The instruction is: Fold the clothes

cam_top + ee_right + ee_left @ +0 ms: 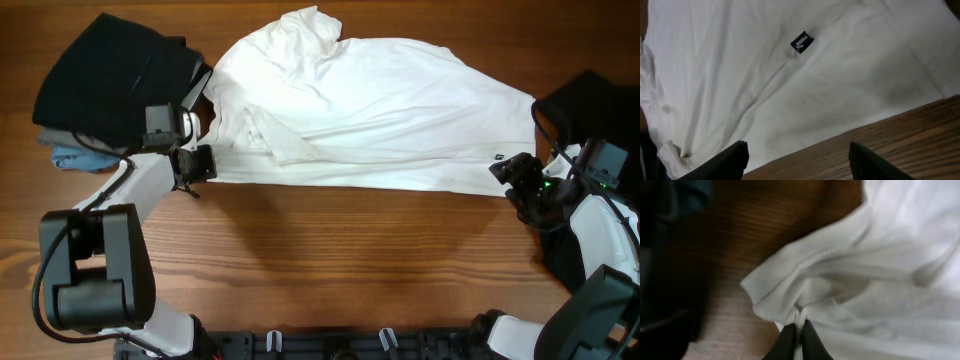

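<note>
The white T-shirt (pixel 380 110) lies rumpled across the counter (pixel 350 260) toward 12 o'clock, its small black hem tag (pixel 801 42) at its 3 o'clock end. The left hand (pixel 799 330) pinches its 9 o'clock edge; the right hand (pixel 800 157) hovers, fingers spread, over the hem.

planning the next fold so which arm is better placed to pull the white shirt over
Left. The left tool is shut on a bunched edge of the white T-shirt, so it could probably lift and fold at once. The right tool is open over the hem by the black tag, holding nothing.
</note>
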